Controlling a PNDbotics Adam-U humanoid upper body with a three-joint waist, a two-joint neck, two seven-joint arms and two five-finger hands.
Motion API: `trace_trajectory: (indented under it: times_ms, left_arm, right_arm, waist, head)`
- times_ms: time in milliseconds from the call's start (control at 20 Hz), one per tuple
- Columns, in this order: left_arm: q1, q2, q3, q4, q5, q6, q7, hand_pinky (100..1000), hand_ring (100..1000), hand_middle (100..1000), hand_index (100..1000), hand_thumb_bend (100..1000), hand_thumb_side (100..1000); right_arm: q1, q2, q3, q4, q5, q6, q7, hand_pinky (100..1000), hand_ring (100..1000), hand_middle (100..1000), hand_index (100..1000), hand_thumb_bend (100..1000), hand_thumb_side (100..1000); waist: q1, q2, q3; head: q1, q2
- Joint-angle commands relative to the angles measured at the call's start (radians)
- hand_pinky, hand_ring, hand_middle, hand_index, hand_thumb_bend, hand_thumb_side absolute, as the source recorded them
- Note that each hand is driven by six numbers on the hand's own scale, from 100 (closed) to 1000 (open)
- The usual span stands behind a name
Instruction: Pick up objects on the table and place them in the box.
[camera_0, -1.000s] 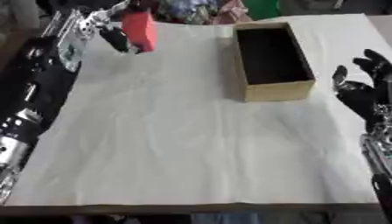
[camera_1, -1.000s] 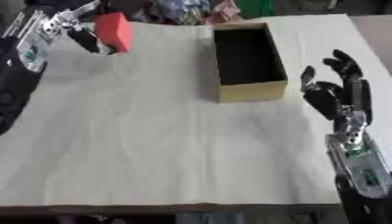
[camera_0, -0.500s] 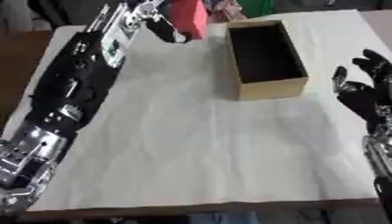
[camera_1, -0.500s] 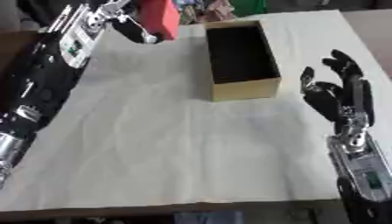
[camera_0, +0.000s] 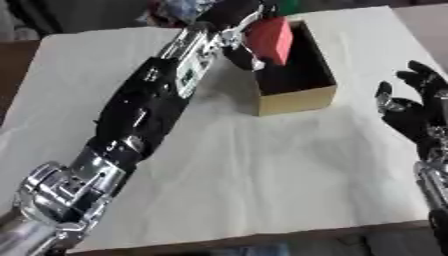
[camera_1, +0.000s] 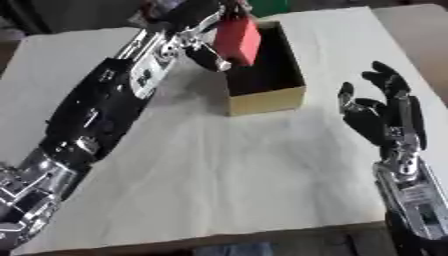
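Left eye view: the left robot hand (camera_0: 234, 20) pinches a red block (camera_0: 270, 39) above the open box (camera_0: 302, 95) near the table's (camera_0: 262, 175) far edge.

Right eye view: the right robot hand (camera_1: 378, 111) hangs spread, fingers up, near the table's right edge.

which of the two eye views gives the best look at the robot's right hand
The right eye view: the right hand shows whole, open with fingers up, wrist and forearm below it. In the left eye view it sits at the right edge, cut off in part.
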Motion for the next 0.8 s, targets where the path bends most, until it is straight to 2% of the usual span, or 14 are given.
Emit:
trace_trajectory:
  times_ms: [50, 200, 250, 300, 400, 500, 550, 650, 800]
  left_arm:
    - [-0.012, -0.012, 0.003, 0.008, -0.009, -0.004, 0.027, 713, 674, 563, 781, 426, 100]
    - [-0.009, -0.018, 0.004, 0.019, -0.009, -0.006, 0.041, 713, 674, 563, 781, 426, 100]
    - [-0.007, -0.02, 0.001, 0.022, -0.009, -0.009, 0.041, 751, 761, 750, 860, 631, 100]
    - [-0.004, -0.023, -0.004, 0.025, -0.008, -0.016, 0.034, 766, 778, 779, 874, 665, 100]
    - [-0.001, -0.026, -0.006, 0.027, -0.002, -0.028, 0.015, 800, 825, 855, 910, 755, 206]
    - [0.001, -0.027, -0.007, 0.026, 0.01, -0.04, -0.006, 805, 830, 862, 915, 768, 225]
    - [0.001, -0.026, -0.007, 0.024, 0.015, -0.043, -0.014, 835, 858, 898, 939, 849, 321]
    - [0.001, -0.023, -0.01, 0.014, 0.035, -0.055, -0.028, 849, 870, 912, 951, 886, 352]
    - [0.003, -0.013, -0.013, -0.01, 0.069, -0.062, -0.039, 850, 870, 913, 950, 887, 346]
  right_arm:
    - [-0.02, -0.002, -0.002, -0.015, 0.006, -0.001, 0.005, 681, 948, 759, 898, 192, 100]
    - [-0.02, -0.001, -0.002, -0.015, 0.006, 0.0, 0.005, 681, 948, 759, 898, 192, 100]
    - [-0.021, -0.001, -0.002, -0.015, 0.006, 0.001, 0.005, 682, 948, 759, 898, 192, 100]
    - [-0.02, 0.0, -0.003, -0.016, 0.006, 0.001, 0.005, 682, 948, 759, 898, 192, 100]
    - [-0.02, 0.001, -0.003, -0.016, 0.006, 0.0, 0.005, 682, 948, 759, 898, 193, 100]
    - [-0.02, 0.001, -0.004, -0.015, 0.007, 0.0, 0.004, 681, 947, 759, 898, 193, 100]
    - [-0.02, 0.001, -0.004, -0.015, 0.007, 0.0, 0.004, 682, 948, 759, 898, 193, 100]
    - [-0.019, 0.002, -0.004, -0.015, 0.008, -0.001, 0.004, 682, 947, 759, 898, 194, 100]
    - [-0.017, 0.002, -0.006, -0.015, 0.009, -0.001, 0.003, 682, 947, 759, 898, 194, 100]
  waist:
    - [-0.009, -0.013, -0.005]
    - [-0.01, -0.012, -0.007]
    - [-0.01, -0.012, -0.009]
    - [-0.011, -0.013, -0.009]
    - [-0.01, -0.014, -0.008]
    - [-0.01, -0.014, -0.006]
    - [-0.01, -0.014, -0.005]
    - [-0.01, -0.015, -0.001]
    - [-0.011, -0.017, 0.003]
  head:
    - [0.005, -0.014]
    - [0.006, -0.014]
    - [0.006, -0.015]
    - [0.006, -0.016]
    - [0.006, -0.018]
    - [0.005, -0.018]
    - [0.005, -0.018]
    - [0.005, -0.018]
    - [0.005, -0.018]
